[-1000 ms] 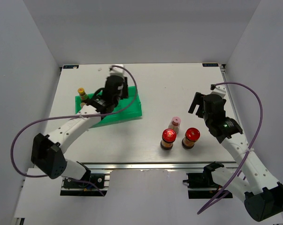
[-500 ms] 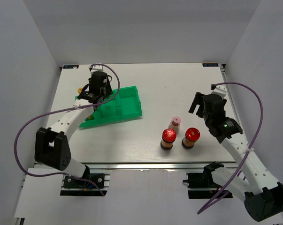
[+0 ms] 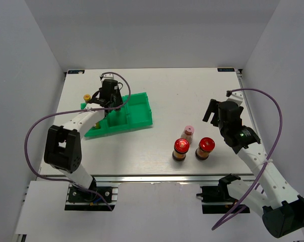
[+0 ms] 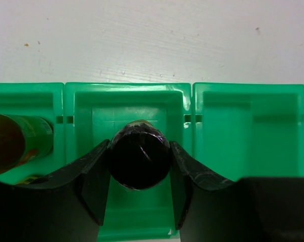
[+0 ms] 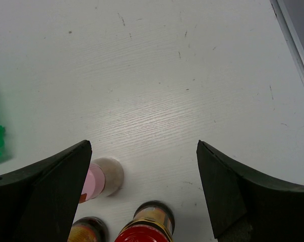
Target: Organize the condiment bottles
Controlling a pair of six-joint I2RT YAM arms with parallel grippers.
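Note:
My left gripper (image 3: 108, 103) is over the left part of the green tray (image 3: 136, 117). In the left wrist view, my left gripper (image 4: 140, 145) is shut on a dark round bottle (image 4: 139, 160) in the tray's middle compartment (image 4: 129, 101); its cap is in view. A yellow-capped brown bottle (image 3: 86, 97) stands at the tray's far left corner, and it also shows in the left wrist view (image 4: 15, 143). A pink-capped bottle (image 3: 188, 132) and two red-lidded jars (image 3: 181, 148) (image 3: 205, 147) stand on the table. My right gripper (image 3: 214, 114) is open and empty above them.
In the right wrist view my right gripper (image 5: 144, 191) spans bare white table, with the pink-capped bottle (image 5: 99, 177) and a red-lidded jar (image 5: 145, 228) at the bottom. The table's right edge (image 5: 293, 45) is close. Grey walls enclose the table.
My left gripper has moved left across the tray, from its back right part to beside the yellow-capped bottle. The right arm and the three bottles near it have not moved.

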